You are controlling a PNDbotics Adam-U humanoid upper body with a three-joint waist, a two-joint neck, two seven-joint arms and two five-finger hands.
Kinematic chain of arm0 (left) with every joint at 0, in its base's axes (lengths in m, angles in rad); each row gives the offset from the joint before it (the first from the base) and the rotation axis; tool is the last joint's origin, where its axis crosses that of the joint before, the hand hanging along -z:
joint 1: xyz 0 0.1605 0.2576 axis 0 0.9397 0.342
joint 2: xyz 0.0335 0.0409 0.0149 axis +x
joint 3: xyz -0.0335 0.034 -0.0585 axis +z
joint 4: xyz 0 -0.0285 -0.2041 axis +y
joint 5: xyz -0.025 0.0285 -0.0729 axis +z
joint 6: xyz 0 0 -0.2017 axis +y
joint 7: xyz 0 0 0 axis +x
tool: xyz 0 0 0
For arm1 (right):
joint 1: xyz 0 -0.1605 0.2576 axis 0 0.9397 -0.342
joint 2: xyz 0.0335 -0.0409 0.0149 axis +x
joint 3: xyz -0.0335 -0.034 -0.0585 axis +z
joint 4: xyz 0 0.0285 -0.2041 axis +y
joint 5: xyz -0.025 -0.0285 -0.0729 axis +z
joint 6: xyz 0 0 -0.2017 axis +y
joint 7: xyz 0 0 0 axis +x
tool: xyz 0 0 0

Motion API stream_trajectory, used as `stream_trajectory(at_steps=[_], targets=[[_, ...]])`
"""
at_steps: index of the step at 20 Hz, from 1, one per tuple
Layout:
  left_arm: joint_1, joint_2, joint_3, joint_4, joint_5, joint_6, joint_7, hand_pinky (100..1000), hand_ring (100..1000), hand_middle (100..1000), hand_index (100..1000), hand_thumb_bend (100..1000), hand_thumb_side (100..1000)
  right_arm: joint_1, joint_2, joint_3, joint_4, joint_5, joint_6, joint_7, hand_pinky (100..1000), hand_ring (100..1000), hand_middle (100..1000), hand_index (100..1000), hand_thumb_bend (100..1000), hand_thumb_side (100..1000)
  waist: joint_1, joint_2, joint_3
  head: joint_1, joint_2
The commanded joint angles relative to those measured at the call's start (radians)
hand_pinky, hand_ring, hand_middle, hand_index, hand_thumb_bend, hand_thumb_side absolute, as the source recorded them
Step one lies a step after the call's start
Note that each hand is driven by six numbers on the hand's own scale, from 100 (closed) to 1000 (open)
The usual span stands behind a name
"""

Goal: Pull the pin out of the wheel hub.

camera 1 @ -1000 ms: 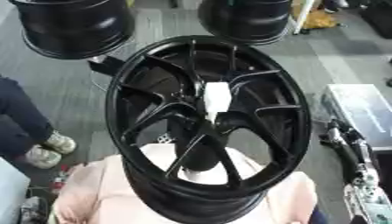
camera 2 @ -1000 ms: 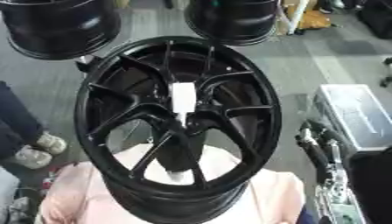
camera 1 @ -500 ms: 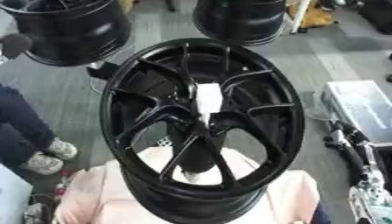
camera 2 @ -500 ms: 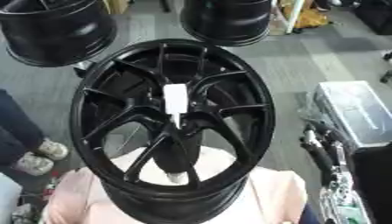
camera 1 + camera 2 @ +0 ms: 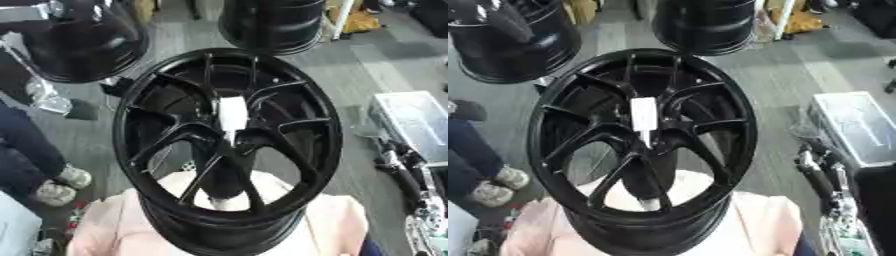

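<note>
The black multi-spoke wheel point(image 5: 229, 145) stands at the middle of the scene, its face tilted up toward the camera, resting on a pale pink cushion-like support point(image 5: 324, 225) at the near edge. A white pin point(image 5: 233, 114) with a narrower tip pointing near sits over the centre of the wheel hub point(image 5: 229, 142); whether its tip is seated in the hub or just clear of it cannot be told. A robot hand shows in part at the left, open and away from the wheel; the state of the other hand cannot be told. Nothing holds the pin. By the look of it the pull is not visibly finished.

Around the wheel: two more black rims point(image 5: 509, 42) point(image 5: 703, 25) stand on the grey floor at the far left and far centre. A clear plastic box point(image 5: 411, 120) lies to the right, with the robot's right hand point(image 5: 820, 172) nearer. A person's legs and pale shoes point(image 5: 54, 185) show at the left. Nothing blocks the way to the hub from above
</note>
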Motion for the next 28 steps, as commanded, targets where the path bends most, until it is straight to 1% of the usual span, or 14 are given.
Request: stream_trajectory(at_steps=[1, 5, 9, 10, 12, 13, 17, 24, 28], targets=[[-0.067, -0.076, -0.037, 0.076, -0.053, -0.012, -0.044, 807, 765, 793, 871, 610, 507, -0.004, -0.026, 0.003, -0.010, 0.006, -0.002, 0.007, 662, 626, 762, 793, 138, 468, -0.001, -0.018, -0.002, -0.002, -0.001], [-0.123, -0.179, -0.071, 0.156, -0.117, -0.039, -0.077, 813, 774, 810, 886, 617, 508, -0.003, -0.026, 0.006, -0.009, 0.006, -0.002, 0.010, 662, 626, 762, 793, 139, 468, -0.001, -0.023, -0.012, 0.004, -0.001], [-0.147, -0.244, -0.085, 0.201, -0.142, -0.058, -0.087, 806, 766, 801, 876, 611, 494, -0.003, -0.025, 0.009, -0.007, 0.007, -0.002, 0.013, 662, 626, 762, 792, 139, 468, -0.003, -0.022, -0.022, 0.012, -0.001], [-0.150, -0.255, -0.087, 0.210, -0.145, -0.062, -0.090, 806, 767, 804, 877, 612, 510, -0.003, -0.025, 0.009, -0.007, 0.006, -0.002, 0.014, 662, 626, 762, 792, 139, 467, -0.003, -0.022, -0.023, 0.013, -0.001], [-0.153, -0.285, -0.091, 0.237, -0.156, -0.067, -0.111, 789, 738, 802, 882, 609, 519, -0.005, -0.024, 0.012, -0.007, 0.007, -0.003, 0.016, 662, 626, 762, 792, 140, 467, -0.004, -0.022, -0.027, 0.015, -0.001], [-0.155, -0.299, -0.092, 0.251, -0.162, -0.069, -0.122, 790, 737, 804, 882, 609, 519, -0.005, -0.023, 0.013, -0.007, 0.007, -0.003, 0.017, 662, 626, 762, 792, 140, 467, -0.004, -0.022, -0.029, 0.016, -0.001], [-0.162, -0.348, -0.088, 0.290, -0.194, -0.082, -0.128, 806, 752, 825, 885, 607, 523, -0.006, -0.021, 0.016, -0.007, 0.009, -0.002, 0.020, 662, 626, 762, 792, 141, 467, -0.003, -0.021, -0.036, 0.020, -0.001], [-0.166, -0.415, -0.087, 0.344, -0.271, -0.100, -0.135, 772, 707, 769, 883, 603, 542, -0.007, -0.021, 0.020, -0.007, 0.010, -0.002, 0.025, 662, 626, 762, 792, 140, 467, -0.001, -0.021, -0.047, 0.027, -0.001], [-0.162, -0.434, -0.088, 0.367, -0.309, -0.104, -0.136, 767, 704, 769, 884, 606, 548, -0.008, -0.021, 0.021, -0.007, 0.011, -0.001, 0.027, 662, 625, 762, 792, 134, 477, 0.001, -0.021, -0.051, 0.028, -0.001]])
